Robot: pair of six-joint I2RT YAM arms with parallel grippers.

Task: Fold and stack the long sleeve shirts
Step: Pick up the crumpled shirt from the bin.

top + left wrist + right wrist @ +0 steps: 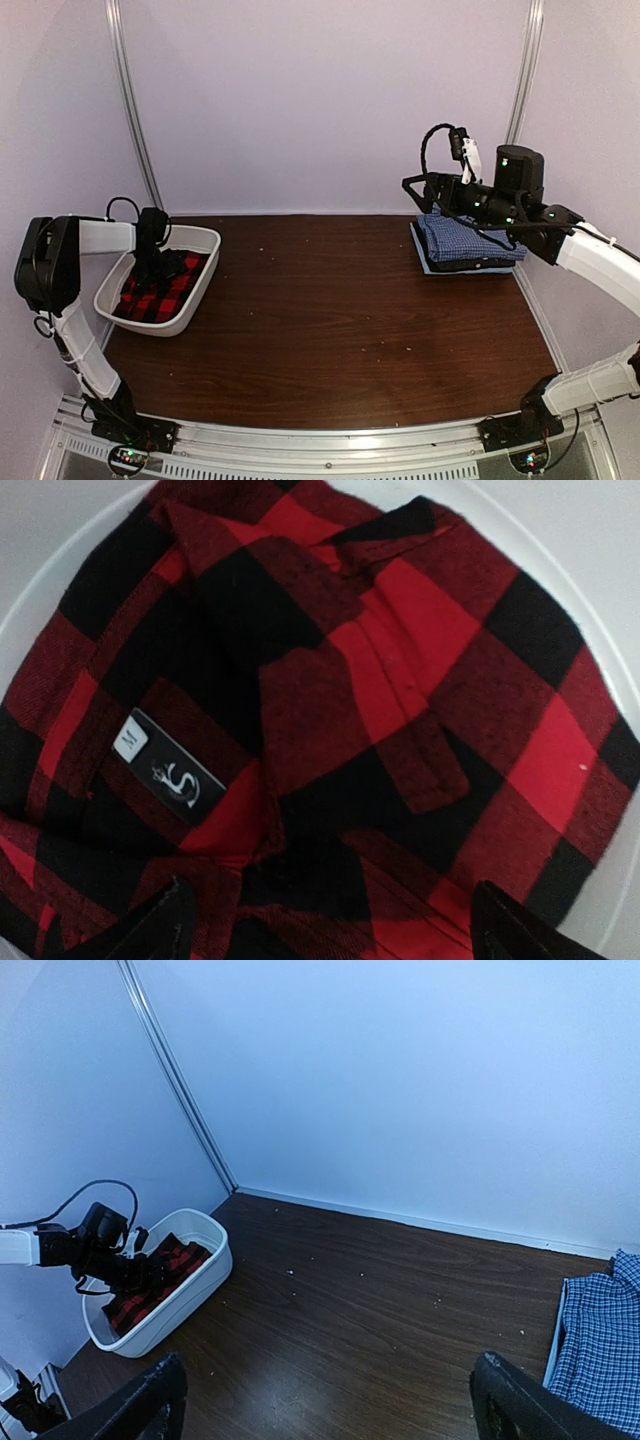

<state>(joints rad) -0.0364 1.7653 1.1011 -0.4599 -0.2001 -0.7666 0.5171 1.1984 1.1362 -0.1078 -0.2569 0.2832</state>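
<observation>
My left gripper [160,262] hangs low over the red-and-black plaid shirt [380,710], fingers spread wide and gripping nothing; the shirt lies crumpled inside the white tub [205,238] at nine o'clock on the table [330,320]. My right gripper [420,190] is spread open and empty, raised above the folded blue-and-white check shirt [465,240] at two o'clock

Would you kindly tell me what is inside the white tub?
A red-and-black plaid shirt lies bunched in the white tub, its collar label showing, with the left gripper open over it. Anything under the shirt is hidden.
</observation>
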